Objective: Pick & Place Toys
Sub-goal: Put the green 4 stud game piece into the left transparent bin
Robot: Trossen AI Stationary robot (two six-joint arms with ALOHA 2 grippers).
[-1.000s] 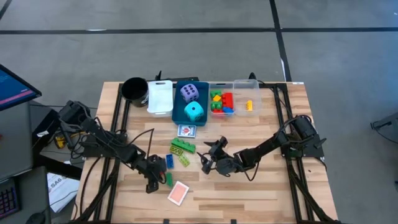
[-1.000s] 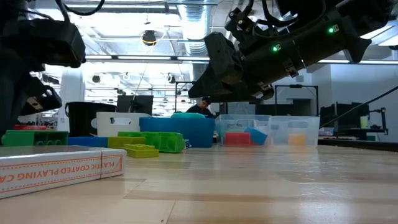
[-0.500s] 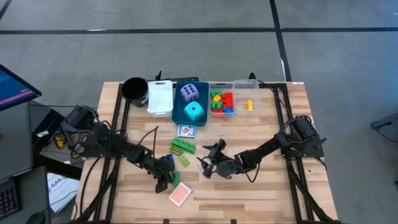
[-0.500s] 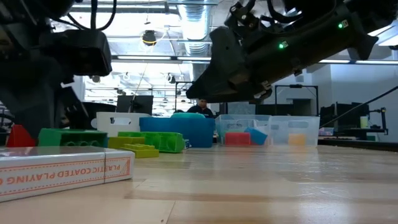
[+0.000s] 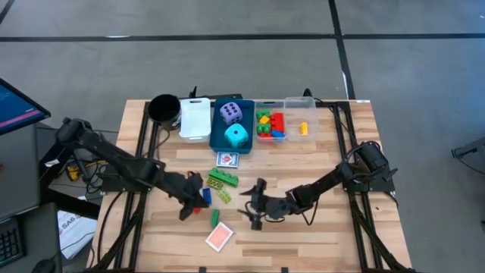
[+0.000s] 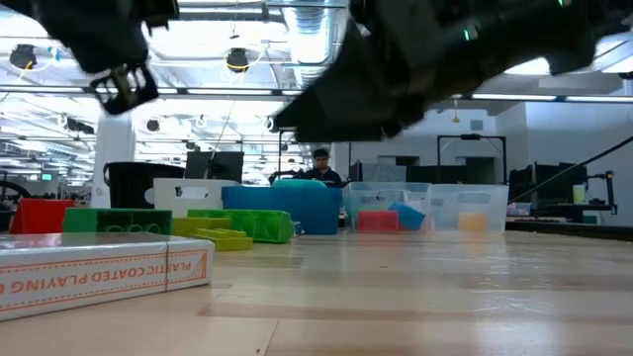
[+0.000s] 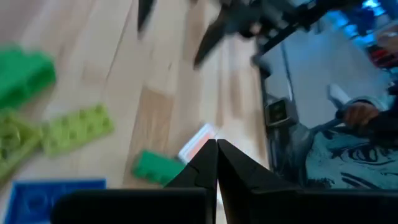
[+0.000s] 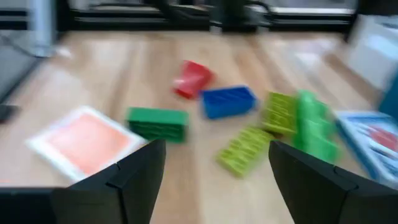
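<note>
Loose toys lie mid-table: a blue brick (image 5: pixel 206 196), a red brick (image 5: pixel 198 210), a green brick (image 5: pixel 214 218), two lime bricks (image 5: pixel 225 195) and a dark green brick (image 5: pixel 222 178). A red-backed card deck (image 5: pixel 220 237) lies flat near the front edge, and a card box (image 5: pixel 227 160) farther back. My left gripper (image 5: pixel 187 209) hangs shut and empty above the table, left of the blue and red bricks; the left wrist view shows its shut fingertips (image 7: pixel 216 149). My right gripper (image 5: pixel 251 206) is open, right of the bricks and pointing at them (image 8: pixel 217 186).
Along the far edge stand a black cup (image 5: pixel 164 108), a white bin (image 5: pixel 195 118), a blue bin (image 5: pixel 216 133) with a purple and a cyan die, and clear bins (image 5: pixel 286 136) with bricks. Bare wood lies at the table's near right. A person (image 6: pixel 319 168) sits beyond the table.
My left gripper, shut throughout, has risen off the table, tipping up. The dark green brick has slid a little toward the right. My right gripper has rolled at the wrist and moved slightly toward the near edge, staying open.
</note>
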